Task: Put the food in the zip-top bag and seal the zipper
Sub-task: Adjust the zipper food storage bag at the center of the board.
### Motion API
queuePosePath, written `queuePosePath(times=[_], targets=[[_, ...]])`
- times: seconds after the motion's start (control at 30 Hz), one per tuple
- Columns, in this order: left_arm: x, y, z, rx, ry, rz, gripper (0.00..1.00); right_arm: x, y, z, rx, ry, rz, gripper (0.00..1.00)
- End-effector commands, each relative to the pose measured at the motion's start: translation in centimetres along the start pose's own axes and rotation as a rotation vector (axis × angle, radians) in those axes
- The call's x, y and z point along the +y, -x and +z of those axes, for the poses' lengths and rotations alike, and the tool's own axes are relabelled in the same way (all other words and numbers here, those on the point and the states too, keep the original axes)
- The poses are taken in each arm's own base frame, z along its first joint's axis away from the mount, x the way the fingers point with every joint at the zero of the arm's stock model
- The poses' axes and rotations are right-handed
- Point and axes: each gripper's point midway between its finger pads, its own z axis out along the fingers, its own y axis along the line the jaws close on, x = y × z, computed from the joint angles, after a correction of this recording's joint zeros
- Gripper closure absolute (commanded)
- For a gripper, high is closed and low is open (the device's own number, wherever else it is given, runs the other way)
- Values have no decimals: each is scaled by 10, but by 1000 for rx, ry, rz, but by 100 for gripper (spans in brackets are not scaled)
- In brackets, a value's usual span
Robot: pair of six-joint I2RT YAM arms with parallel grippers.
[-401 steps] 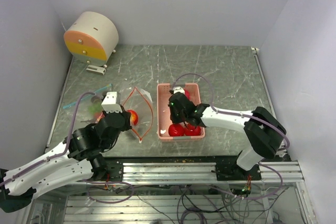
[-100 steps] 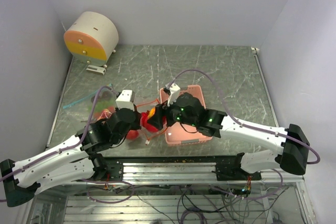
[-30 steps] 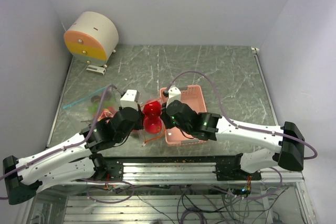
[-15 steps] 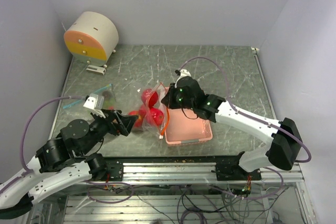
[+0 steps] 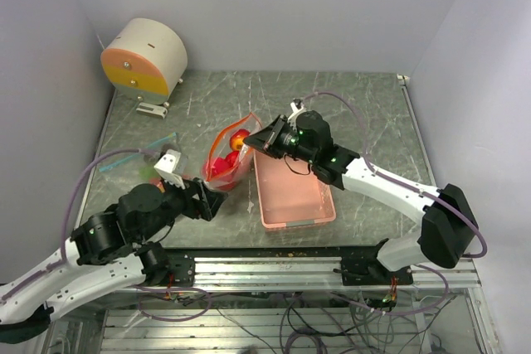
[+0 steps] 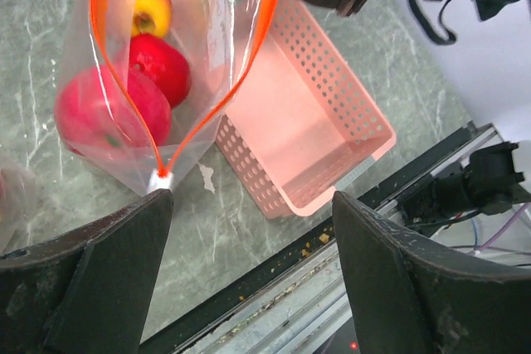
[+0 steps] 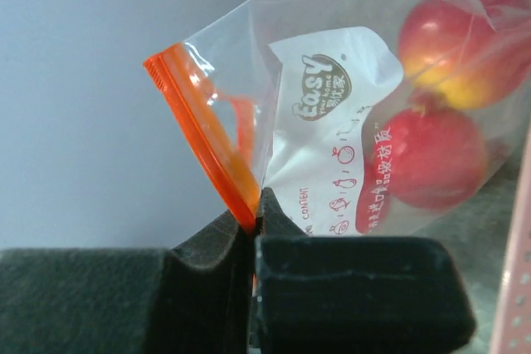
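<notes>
Right gripper (image 7: 253, 221) pinches the orange zipper (image 6: 253, 55) of the zip-top bag (image 6: 207, 31), holding its mouth up with the food (image 6: 112, 113) inside. Left gripper (image 6: 253, 201) hangs spread and empty near the zipper's other end; I'd pinch there, on what may be a slider (image 6: 162, 178), then draw along steadily.

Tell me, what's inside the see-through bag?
Through the zip-top bag you can see three toy fruits: a yellow-red apple, a small red apple and a big red apple. Anything behind them is covered.
</notes>
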Motion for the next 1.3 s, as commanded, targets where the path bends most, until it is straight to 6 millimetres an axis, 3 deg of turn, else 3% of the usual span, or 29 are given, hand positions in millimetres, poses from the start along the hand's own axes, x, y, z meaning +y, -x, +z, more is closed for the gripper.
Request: queuePosePath(times=[0.0, 0.27, 0.43, 0.53, 0.67, 0.83, 0.9, 1.1, 1.27], targets=[[7, -10, 13, 30, 62, -15, 12, 35, 12, -2, -35, 128, 87, 100], [31, 0, 7, -30, 182, -10, 0, 18, 4, -2, -15, 100, 90, 100], [35, -3, 7, -19, 195, 16, 0, 18, 6, -1, -14, 111, 95, 100], [33, -8, 16, -14, 184, 30, 3, 20, 6, -1, -5, 126, 108, 100], [44, -14, 25, -3, 261, 42, 9, 25, 5, -2, 9, 141, 106, 100], [35, -15, 37, -11, 219, 61, 23, 23, 5, -2, 7, 137, 107, 100], [34, -17, 41, -3, 213, 73, 34, 22, 5, -1, 11, 139, 111, 100], [38, -20, 50, 18, 257, 114, 90, 19, 0, 0, 31, 146, 123, 100], [45, -13, 45, 15, 305, 129, 93, 13, 0, -5, 18, 120, 64, 100]])
